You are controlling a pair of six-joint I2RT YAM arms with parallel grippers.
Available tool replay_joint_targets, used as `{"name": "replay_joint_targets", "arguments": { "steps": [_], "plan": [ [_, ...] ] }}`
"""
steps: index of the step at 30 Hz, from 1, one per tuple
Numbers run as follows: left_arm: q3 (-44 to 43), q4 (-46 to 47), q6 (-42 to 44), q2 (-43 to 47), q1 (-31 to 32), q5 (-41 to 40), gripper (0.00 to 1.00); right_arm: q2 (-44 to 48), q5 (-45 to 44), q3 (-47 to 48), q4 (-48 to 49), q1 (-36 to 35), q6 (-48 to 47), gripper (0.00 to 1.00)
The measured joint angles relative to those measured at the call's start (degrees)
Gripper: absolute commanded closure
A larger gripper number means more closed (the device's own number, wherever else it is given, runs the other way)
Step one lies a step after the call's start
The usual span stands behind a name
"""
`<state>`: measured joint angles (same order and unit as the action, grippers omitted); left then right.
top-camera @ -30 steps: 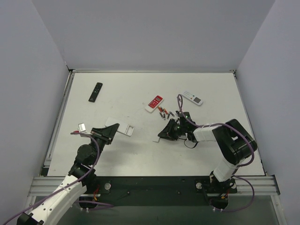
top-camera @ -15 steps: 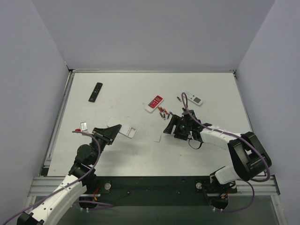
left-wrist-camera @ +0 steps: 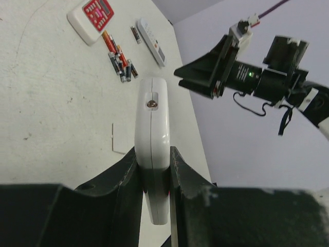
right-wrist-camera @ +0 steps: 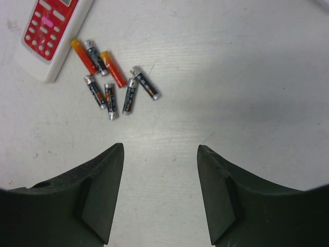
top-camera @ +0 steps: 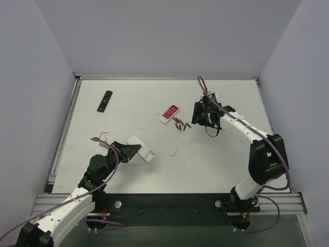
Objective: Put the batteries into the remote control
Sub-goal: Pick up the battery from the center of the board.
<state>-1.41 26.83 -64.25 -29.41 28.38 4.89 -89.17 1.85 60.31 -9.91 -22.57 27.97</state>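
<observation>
White tabletop [top-camera: 128,118] between pale walls: the remote control [left-wrist-camera: 152,118] is gripped edge-on by the left gripper [left-wrist-camera: 152,154], near the table's front-left. Its middle is partly hidden by the fingers, and its face cannot be made out. Seven batteries [right-wrist-camera: 114,82] are seen lying loose in a cluster at mid-table, well apart from the held remote and just beside the red-and-white remote [right-wrist-camera: 49,28]; from overhead they are blurred together. The right gripper [right-wrist-camera: 159,149] is held above the table close to them, its jaws parted with nothing between. A second white remote [left-wrist-camera: 151,41] is shown only by the left wrist camera; overhead it is covered by the right arm. A thin white strip [top-camera: 173,152] is seen flat between remote control and batteries. A slim black remote [top-camera: 105,101] is seen at far left.
</observation>
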Motion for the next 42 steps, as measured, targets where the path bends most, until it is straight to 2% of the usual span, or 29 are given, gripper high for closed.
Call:
{"name": "replay_joint_targets", "arguments": {
  "steps": [9,15,27,35,42],
  "plan": [
    [0.0,0.07,3.04,-4.68,-0.11,6.32,1.0,-17.7,3.45,17.03,-8.63,3.34,-11.98,0.52],
    [0.0,0.11,3.87,-5.75,-0.37,9.38,1.0,-25.79,5.49,23.78,-13.84,3.32,-19.1,0.57],
    [0.0,0.13,4.94,-7.19,-0.37,10.71,1.0,-30.34,9.22,29.55,-18.38,1.38,-25.53,0.58],
    [0.0,0.11,4.94,-7.02,-0.37,11.43,1.0,-34.16,9.4,32.54,-19.28,0.72,-26.69,0.7],
    [0.0,0.04,4.92,-6.8,-0.37,11.52,1.0,-35.3,6.69,34.91,-21.31,0.02,-28.5,0.72]
  ]
}}
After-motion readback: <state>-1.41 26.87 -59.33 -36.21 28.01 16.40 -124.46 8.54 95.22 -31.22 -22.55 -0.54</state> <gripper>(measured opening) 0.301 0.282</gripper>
